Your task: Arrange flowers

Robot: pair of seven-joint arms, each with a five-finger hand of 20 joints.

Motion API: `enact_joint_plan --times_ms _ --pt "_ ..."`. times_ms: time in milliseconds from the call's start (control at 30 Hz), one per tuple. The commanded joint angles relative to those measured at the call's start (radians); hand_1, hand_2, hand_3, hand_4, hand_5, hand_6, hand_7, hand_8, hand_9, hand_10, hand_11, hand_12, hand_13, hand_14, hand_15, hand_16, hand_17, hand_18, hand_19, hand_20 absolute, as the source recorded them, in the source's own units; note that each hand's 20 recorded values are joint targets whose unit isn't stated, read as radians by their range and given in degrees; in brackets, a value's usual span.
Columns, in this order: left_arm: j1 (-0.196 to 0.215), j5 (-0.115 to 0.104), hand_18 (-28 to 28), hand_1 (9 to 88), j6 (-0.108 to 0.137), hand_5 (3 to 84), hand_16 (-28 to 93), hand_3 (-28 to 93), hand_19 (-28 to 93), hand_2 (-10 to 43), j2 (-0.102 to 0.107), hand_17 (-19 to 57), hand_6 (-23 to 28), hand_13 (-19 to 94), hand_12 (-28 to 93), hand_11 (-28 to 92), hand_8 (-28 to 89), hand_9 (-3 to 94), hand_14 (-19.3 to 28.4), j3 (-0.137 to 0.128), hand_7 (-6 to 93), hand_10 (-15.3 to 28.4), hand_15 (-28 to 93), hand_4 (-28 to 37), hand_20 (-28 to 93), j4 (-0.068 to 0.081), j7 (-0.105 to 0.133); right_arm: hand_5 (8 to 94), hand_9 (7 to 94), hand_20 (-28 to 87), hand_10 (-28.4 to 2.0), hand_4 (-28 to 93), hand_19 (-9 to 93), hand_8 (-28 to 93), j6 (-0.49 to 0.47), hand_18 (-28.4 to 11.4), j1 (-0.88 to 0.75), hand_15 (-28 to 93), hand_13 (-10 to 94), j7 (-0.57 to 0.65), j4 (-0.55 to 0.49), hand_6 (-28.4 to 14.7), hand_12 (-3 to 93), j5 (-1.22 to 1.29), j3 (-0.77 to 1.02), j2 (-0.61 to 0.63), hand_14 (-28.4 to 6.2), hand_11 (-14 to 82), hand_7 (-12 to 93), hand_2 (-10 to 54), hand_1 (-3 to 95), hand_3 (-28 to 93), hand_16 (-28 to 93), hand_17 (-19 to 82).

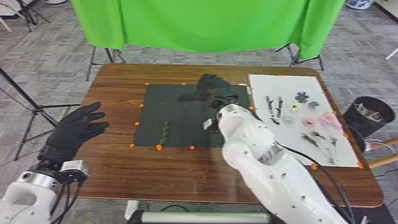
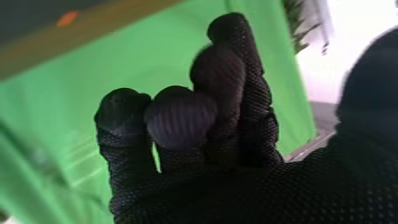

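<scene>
Lying on the black mat [image 1: 191, 127] is a slender green sprig [image 1: 164, 133].

The desk [image 1: 178, 172] is smooth, slightly glossy wood; the mat [image 1: 191, 122] is matt, the curtain [image 1: 209, 22] cloth, the right hand [image 1: 211, 86] rough mesh fabric.

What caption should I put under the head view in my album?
A robot's right hand over a dark mat with a green sprig, flowers on a white sheet.
</scene>
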Motion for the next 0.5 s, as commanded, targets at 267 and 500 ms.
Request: enact_joint_plan --times_ms 267,500 --pt "0.030 0.020 22.7 29.5 0.015 28.8 -3 68 51 -9.5 -0.031 -5.9 3.4 26 15 32 -13 26.6 14.9 -0.011 25.8 12.1 48 -23.9 9 -0.018 -0.013 53.7 61.5 41 -14.5 -28 93 -14 -0.040 -22.7 -0.267 78 68 0.103 -0.102 -6.4 27.1 0.029 0.287 0.428 -10.1 44.1 36 -9.5 15.5 74 24 36" --pt "0.056 0.020 22.7 29.4 0.025 28.8 -3 68 51 -9.5 -0.034 -6.0 3.4 26 15 32 -13 26.6 14.9 -0.021 25.7 12.0 48 -23.8 9 -0.027 -0.009 51.0 59.5 39 -15.0 -28 93 -13 -0.059 -22.6 -0.433 77 67 0.153 -0.160 -7.1 25.4 -0.016 0.437 0.499 -10.1 41.6 35 -9.5 15.1 75 22 36"
